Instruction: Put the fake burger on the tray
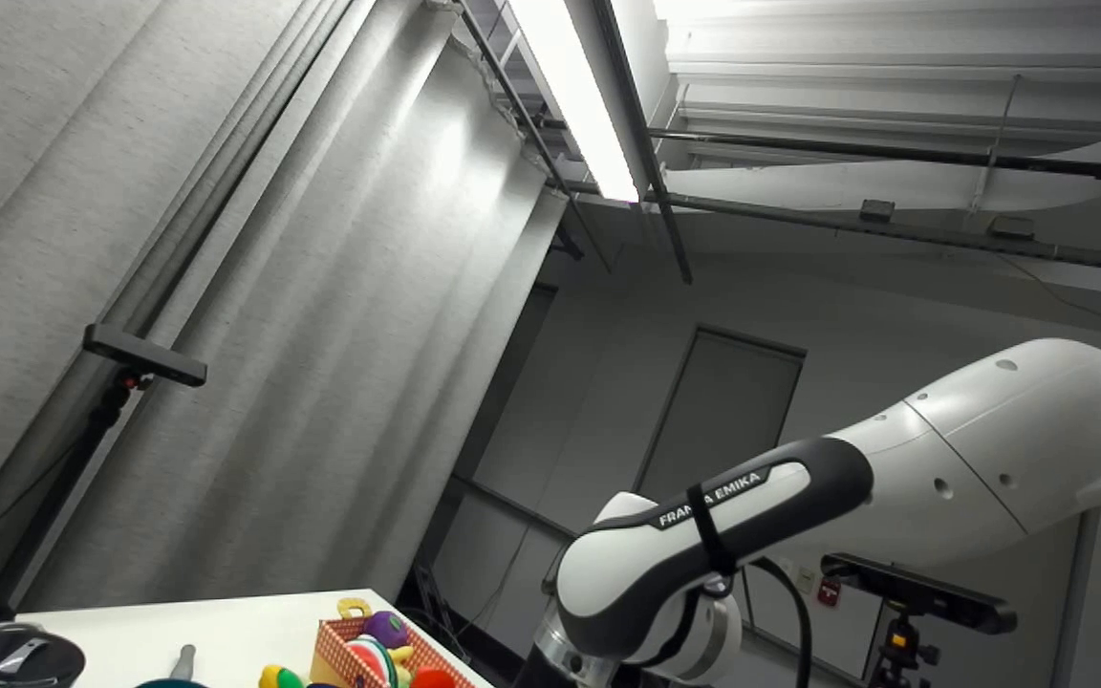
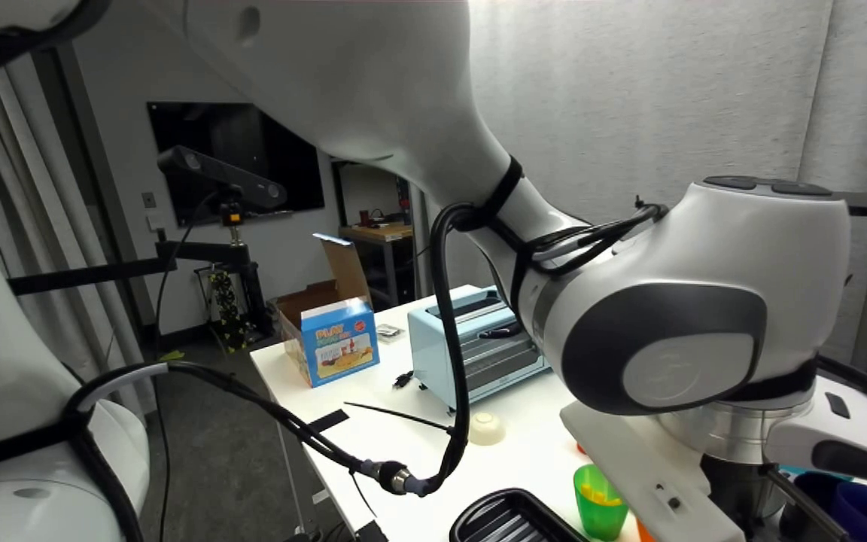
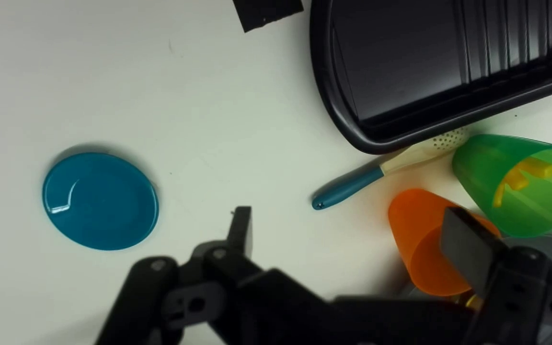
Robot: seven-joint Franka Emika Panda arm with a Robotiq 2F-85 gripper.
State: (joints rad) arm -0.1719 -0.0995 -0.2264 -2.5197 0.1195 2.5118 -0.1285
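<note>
Please take the black tray [image 3: 396, 72] as your mark. Just beside its long side you have a skimmer [image 3: 393, 163]; whether it touches the rim, you cannot tell. On this same side, close to the tray, stands a green cup [image 3: 477, 167] with yellow sticks [image 3: 537, 167] inside, and near it an orange cup [image 3: 415, 215], somewhat farther from the tray. In an exterior view you see, beyond the tray, a cream bowl [image 2: 487, 428], then a light blue appliance [image 2: 497, 369] and an open box [image 2: 339, 342]. The black cable [image 2: 460, 399] of the arm [image 2: 674, 301] hangs before this appliance.

For moving, a wide open part of the bench [image 3: 209, 120] lies between the tray's rounded end and a blue dish [image 3: 98, 206], which is well apart from the tray. The bench edge runs near the tray, on the side away from the green cup.

Your jaws stand wide apart: one finger [image 3: 241, 230] shows over bare bench, and the other overlaps the orange cup in the wrist view; touching or not, you cannot tell. Where the fake burger lies, relative to these jaws or to the tray, cannot be told, because you cannot make it out in any view.
</note>
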